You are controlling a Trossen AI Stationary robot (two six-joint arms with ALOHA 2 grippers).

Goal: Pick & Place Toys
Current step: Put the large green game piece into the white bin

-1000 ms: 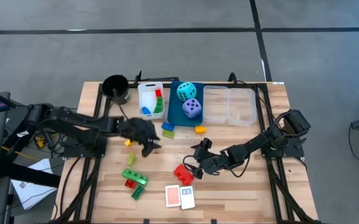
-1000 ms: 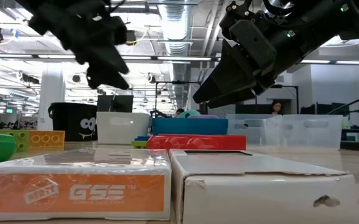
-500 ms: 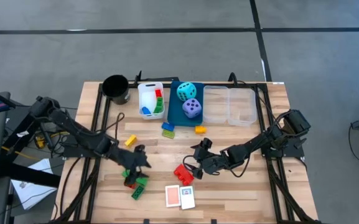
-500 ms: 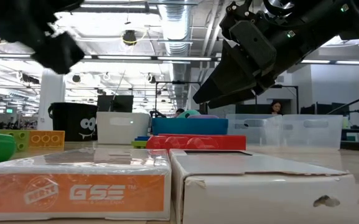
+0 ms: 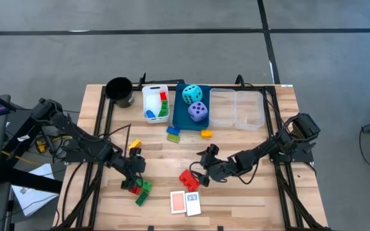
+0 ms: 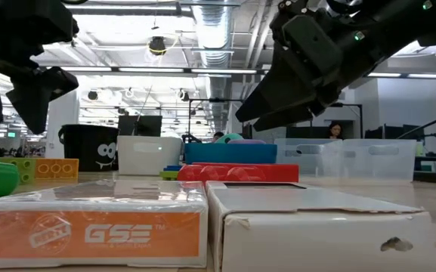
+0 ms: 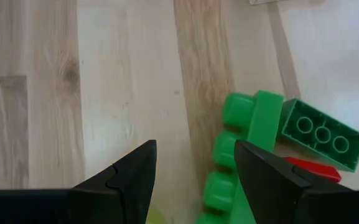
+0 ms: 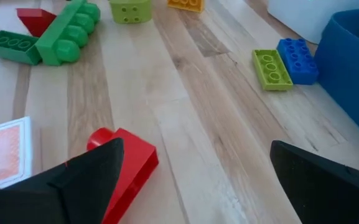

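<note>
My left gripper (image 5: 132,169) (image 7: 195,180) hangs open, pointing steeply down over the table's near left part. A long green brick (image 7: 241,158) lies on the wood by one of its fingertips, with a second green brick (image 7: 319,132) and a red piece (image 7: 313,169) beside it. My right gripper (image 5: 201,173) (image 8: 201,186) stands open and low in the middle. A red brick (image 8: 126,167) lies on the table next to one of its fingers. The two cards (image 5: 178,202) (image 5: 193,204) lie near the front edge. A cyan die (image 5: 192,94) and a purple die (image 5: 198,111) sit in the blue bin (image 5: 179,115).
A white bin (image 5: 151,96) with bricks, two clear bins (image 5: 236,108) and a black cup (image 5: 119,92) line the far edge. Loose on the wood are a yellow brick (image 5: 134,145), a blue-and-green pair (image 5: 173,133), an orange brick (image 5: 206,133) and a yellow-green brick (image 8: 129,9).
My left gripper has swung from the table's middle, by the yellow brick, toward the near left and a little down. It has rolled about its own axis and now hangs over the green bricks. Its fingers have stayed open. No brick has moved.
</note>
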